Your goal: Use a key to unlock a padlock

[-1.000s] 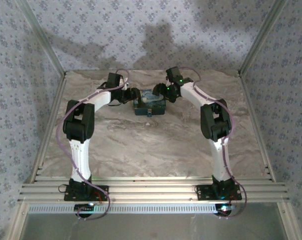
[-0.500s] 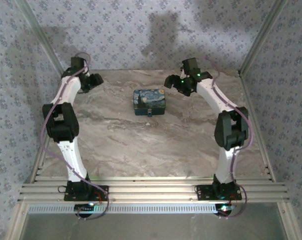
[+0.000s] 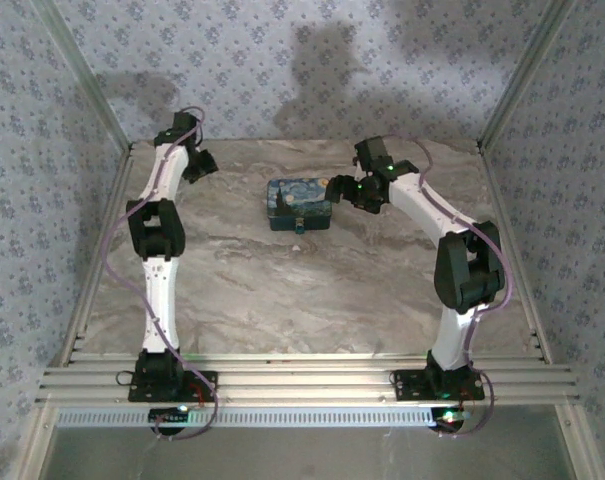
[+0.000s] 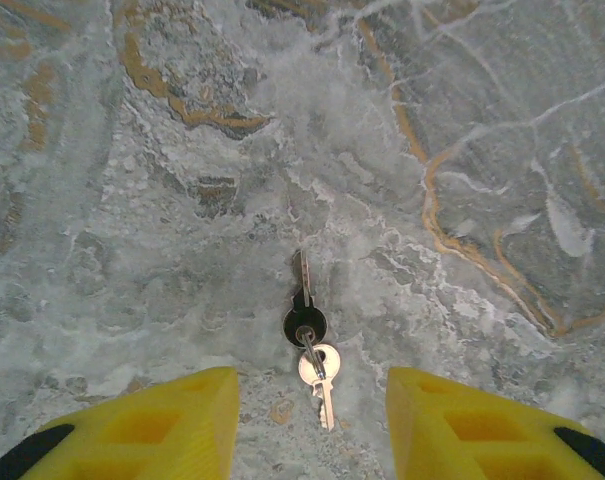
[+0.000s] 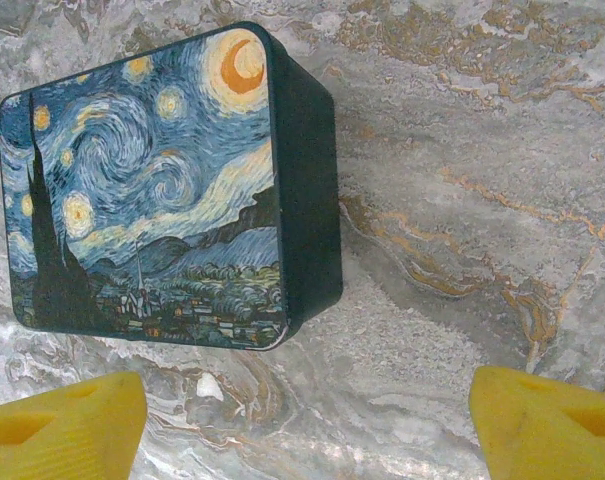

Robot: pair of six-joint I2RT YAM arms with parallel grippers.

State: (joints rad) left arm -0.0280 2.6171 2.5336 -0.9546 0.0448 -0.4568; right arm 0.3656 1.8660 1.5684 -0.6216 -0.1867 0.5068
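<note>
The box point(image 3: 299, 205), printed with a blue and yellow night sky, lies flat on the marble table point(image 3: 282, 290) at the back middle. In the right wrist view the box point(image 5: 152, 190) sits up and left of my open right gripper point(image 5: 307, 425), apart from both yellow fingers point(image 5: 62, 420). My right gripper point(image 3: 337, 190) is just right of the box. The key point(image 4: 304, 318), dark-headed with a pale blade, lies on the marble, ringed to a second silver key point(image 4: 320, 375). My left gripper point(image 4: 312, 430) hangs open above them. In the top view my left gripper point(image 3: 204, 165) is at the back left.
Patterned walls with metal posts point(image 3: 102, 110) close the table at back and sides. A metal rail point(image 3: 302, 380) runs along the near edge between the arm bases. Bare marble lies in front of the box.
Both grippers were at the box a second ago. My left arm has swung away to the back left. My right arm pulled back, then returned beside the box's right side.
</note>
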